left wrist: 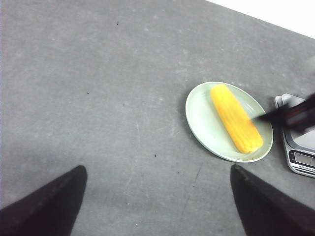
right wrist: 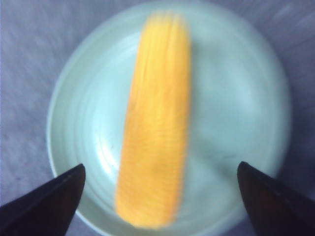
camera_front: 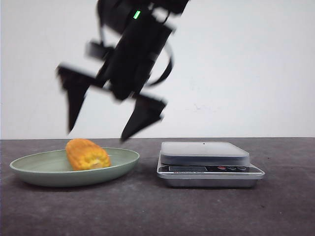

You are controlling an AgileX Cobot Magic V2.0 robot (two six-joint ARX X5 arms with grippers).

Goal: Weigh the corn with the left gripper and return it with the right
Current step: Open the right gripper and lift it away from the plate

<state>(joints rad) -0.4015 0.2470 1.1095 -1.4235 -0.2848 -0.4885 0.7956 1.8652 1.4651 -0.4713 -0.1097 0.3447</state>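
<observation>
The yellow-orange corn [camera_front: 87,154] lies in a pale green plate [camera_front: 74,176] on the left of the table. My right gripper [camera_front: 98,133] hangs just above the corn, blurred, with its jaws wide open and empty. In the right wrist view the corn [right wrist: 157,132] lies in the plate [right wrist: 236,98] between the open fingers of the right gripper [right wrist: 161,167]. My left gripper [left wrist: 157,169] is open and empty over bare table, well away from the plate [left wrist: 202,118] and corn [left wrist: 235,118]. The left arm is out of the front view.
A silver kitchen scale [camera_front: 204,152] with a bare grey platform stands right of the plate. It also shows at the edge of the left wrist view [left wrist: 300,147]. The table top is dark grey, with a white wall behind.
</observation>
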